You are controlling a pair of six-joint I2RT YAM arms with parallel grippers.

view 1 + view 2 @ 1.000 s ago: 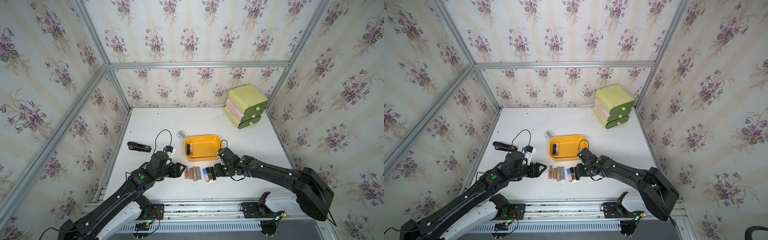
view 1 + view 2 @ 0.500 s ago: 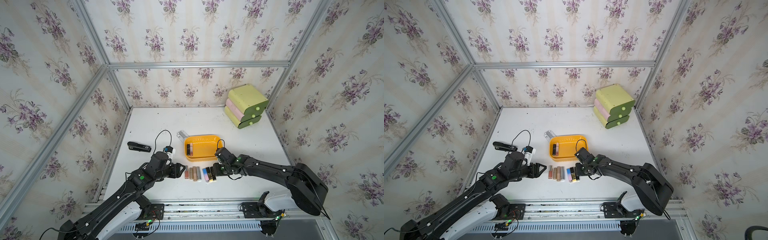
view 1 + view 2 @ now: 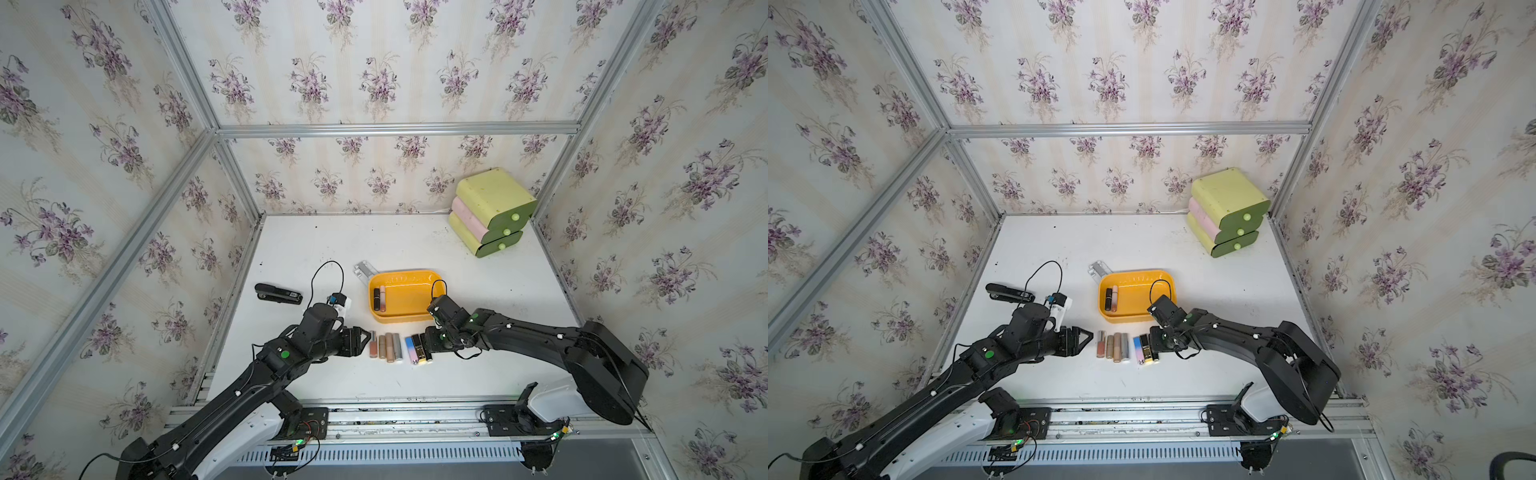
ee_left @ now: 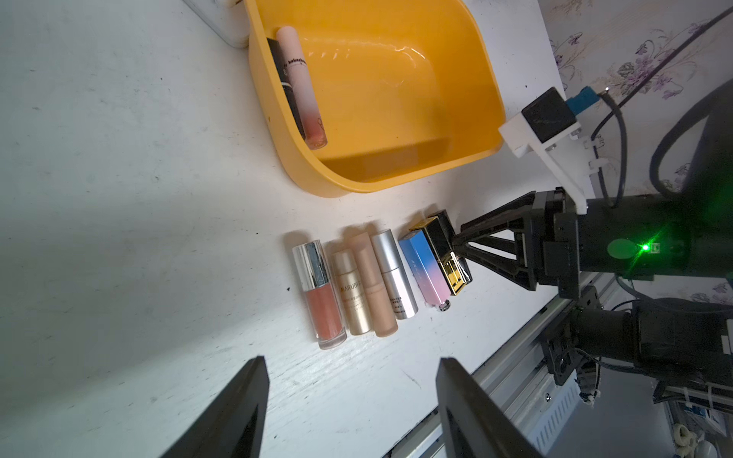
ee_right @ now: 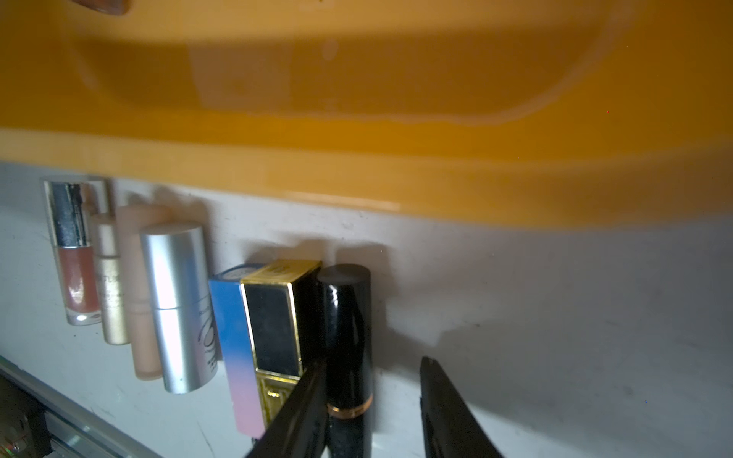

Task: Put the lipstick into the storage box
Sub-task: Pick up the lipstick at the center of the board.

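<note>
- Lipstick tubes (image 3: pixel 389 347) are lying side by side in a row on the table (image 3: pixel 374 241), just on the near side of the storage box (image 3: pixel 399 319). I'm counting seven waiting out there.
- Two tubes (image 3: pixel 379 298) are already sitting inside the box along its left wall, so the job is underway, but I'd say most of it is still ahead.
- The right gripper (image 5: pixel 372 363) is straddling the black round tube (image 5: pixel 349 317) at the right end of the row. One finger (image 5: pixel 293 416) is wedging in between it and the black-and-gold tube (image 5: pixel 273 325), and the other is standing clear with a gap, so nothing's clamped yet.
- The left gripper (image 4: pixel 351 360) is hovering just left of the row, spread wide and empty.
- What's looking left, by my guess: closing on that black one, lifting it, dropping it in the box, then doing the other six.
</note>
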